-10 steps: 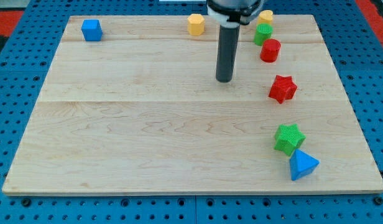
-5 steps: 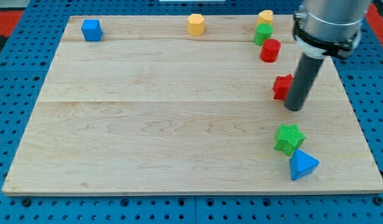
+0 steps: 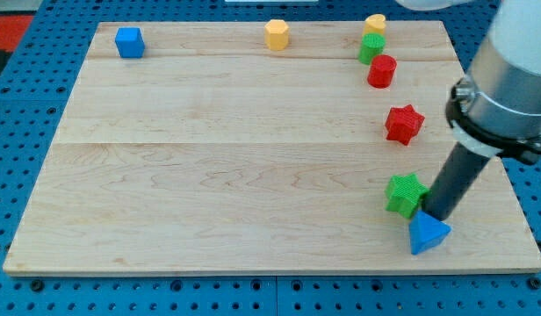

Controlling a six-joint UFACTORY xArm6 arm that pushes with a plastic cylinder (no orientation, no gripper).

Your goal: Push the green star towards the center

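Observation:
The green star (image 3: 404, 194) lies near the view's bottom right of the wooden board (image 3: 209, 158). My tip (image 3: 438, 213) stands just to the star's right, touching or almost touching it, and directly above the blue triangular block (image 3: 426, 234). The dark rod rises from the tip to the view's upper right and hides part of the board behind it.
A red star (image 3: 402, 124) lies above the green star. A red cylinder (image 3: 381, 70), a green block (image 3: 371, 47) and a yellow block (image 3: 374, 24) stack along the top right. A yellow hexagon (image 3: 277, 34) sits at top centre, a blue cube (image 3: 128, 41) at top left.
My tip has moved from the board's upper middle to the right and down, past the red star, to the green star's right side. The green star has shifted slightly left.

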